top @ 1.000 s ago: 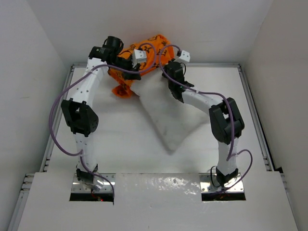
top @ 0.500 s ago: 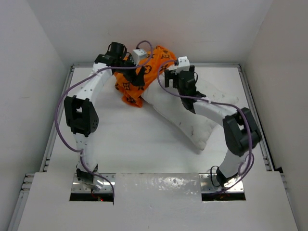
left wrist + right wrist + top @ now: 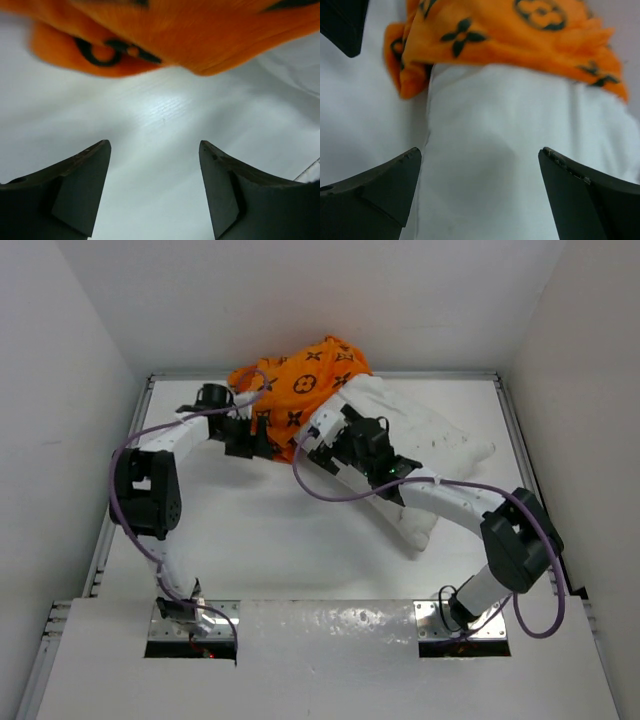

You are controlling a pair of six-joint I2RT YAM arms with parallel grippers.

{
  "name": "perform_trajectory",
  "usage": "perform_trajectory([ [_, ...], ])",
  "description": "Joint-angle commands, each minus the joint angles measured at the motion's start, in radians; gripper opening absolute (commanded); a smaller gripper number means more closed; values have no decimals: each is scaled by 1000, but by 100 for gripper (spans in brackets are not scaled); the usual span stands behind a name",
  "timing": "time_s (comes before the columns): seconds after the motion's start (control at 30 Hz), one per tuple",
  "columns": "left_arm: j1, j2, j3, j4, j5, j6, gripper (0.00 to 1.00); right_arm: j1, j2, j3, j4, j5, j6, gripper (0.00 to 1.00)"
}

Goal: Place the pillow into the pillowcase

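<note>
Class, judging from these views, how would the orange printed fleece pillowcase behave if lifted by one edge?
Probably floppy: the bright orange fleecy pillowcase lies bunched and creased over one end of the plump white stuffed pillow. Its fuzzy surface suggests it would cling to the pillow rather than slide.

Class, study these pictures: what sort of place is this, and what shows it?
Probably a robotics lab test cell: a white table boxed in by plain white walls, left arm and right arm bolted at its near edge, and a pillow and pillowcase as practice props.
</note>
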Motion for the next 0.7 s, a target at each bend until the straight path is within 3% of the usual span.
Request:
perform_trajectory([
  [0.0, -49, 26, -74, 239, 17, -145, 70, 15, 15, -53, 72, 46, -52, 99],
  [0.2, -109, 96, -105, 447, -72, -225, 72, 18, 67, -80, 29, 57, -36, 99],
  [0.37, -152, 173, -95, 510, -142, -325, 71, 21, 122, -124, 145, 147, -19, 99],
  [0.47, -155, 211, -83, 510, -196, -334, 50, 21, 176, -97, 146, 206, -37, 99],
  [0.5, -155, 217, -80, 509, -222, -326, 36, 21, 191, -80, 133, 215, -45, 99],
  [0.57, -154, 228, -77, 512, -239, -317, 22, 22, 239, -54, 121, 219, -40, 99],
  [0.6, -152, 230, -74, 524, -242, -314, 9, 21, 257, -37, 109, 221, -34, 99],
  [0.67, -151, 233, -62, 527, -236, -313, 0, 21, 328, 47, 28, 236, 7, 79],
])
